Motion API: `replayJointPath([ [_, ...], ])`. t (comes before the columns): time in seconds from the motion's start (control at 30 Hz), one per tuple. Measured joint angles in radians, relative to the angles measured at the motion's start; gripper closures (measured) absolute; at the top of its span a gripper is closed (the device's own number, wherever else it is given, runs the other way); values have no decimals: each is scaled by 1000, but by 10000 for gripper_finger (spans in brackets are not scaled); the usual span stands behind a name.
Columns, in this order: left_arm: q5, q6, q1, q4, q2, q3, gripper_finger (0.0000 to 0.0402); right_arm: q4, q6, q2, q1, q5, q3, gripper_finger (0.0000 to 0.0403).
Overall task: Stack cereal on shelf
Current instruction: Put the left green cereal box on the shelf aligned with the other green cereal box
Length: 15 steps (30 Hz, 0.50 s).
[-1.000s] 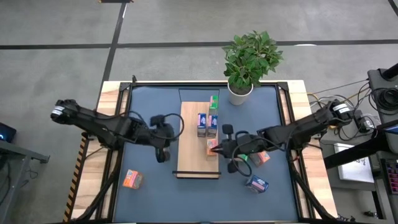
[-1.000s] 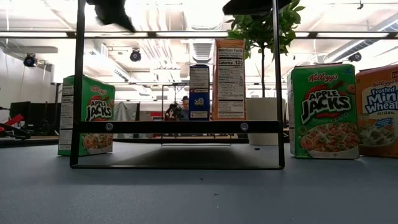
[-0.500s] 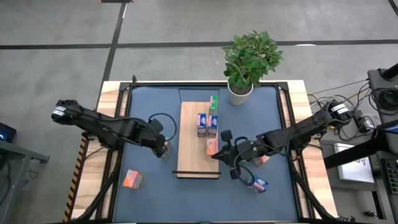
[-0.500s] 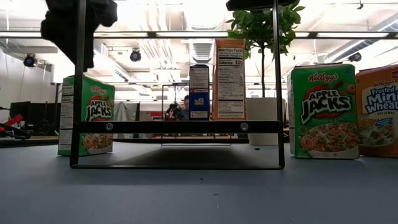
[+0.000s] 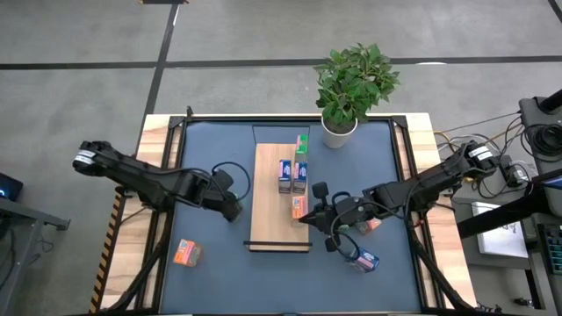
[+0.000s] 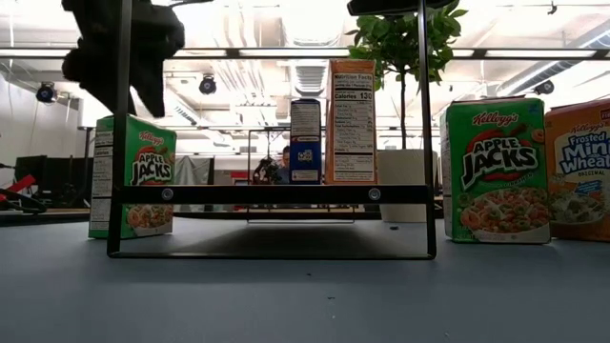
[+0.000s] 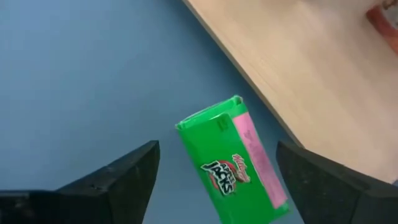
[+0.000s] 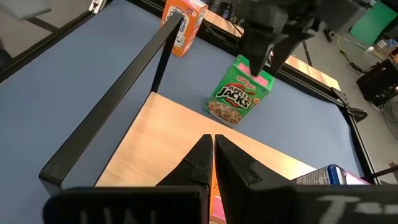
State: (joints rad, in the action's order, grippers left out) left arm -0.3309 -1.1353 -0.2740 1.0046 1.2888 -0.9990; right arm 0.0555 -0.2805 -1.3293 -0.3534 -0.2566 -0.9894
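**Left gripper over a green box, right gripper at the shelf edge**

Nearest you in the high view, an orange box [image 5: 186,253] lies on the blue mat at the front left, and a blue box [image 5: 363,260] lies on the blue mat at the front right, both well apart from the shelf [image 5: 270,219].

Your right gripper [image 5: 309,213] sits at the shelf's right edge, just beside the orange box on the shelf [image 5: 299,207]. In the right wrist view its fingers [image 8: 200,163] are pressed together with nothing between them. An orange box [image 5: 370,223] lies partly under that arm.

Your left gripper [image 5: 234,209] hangs over the mat just left of the shelf. In the left wrist view its fingers [image 7: 118,180] are spread wide, and a green box [image 7: 235,163] stands below between them, untouched, close to the shelf's edge.

Farther back on the shelf stand two blue boxes [image 5: 292,175] side by side, then a green box [image 5: 302,143] near the far end. A potted plant [image 5: 351,83] stands at the back right of the mat.
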Motion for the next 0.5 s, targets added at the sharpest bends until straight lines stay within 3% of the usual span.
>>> replayJointPath([
  [0.5,7,-11,-2,-74,0,59,161,2,-7,0,0,-1,0,394],
])
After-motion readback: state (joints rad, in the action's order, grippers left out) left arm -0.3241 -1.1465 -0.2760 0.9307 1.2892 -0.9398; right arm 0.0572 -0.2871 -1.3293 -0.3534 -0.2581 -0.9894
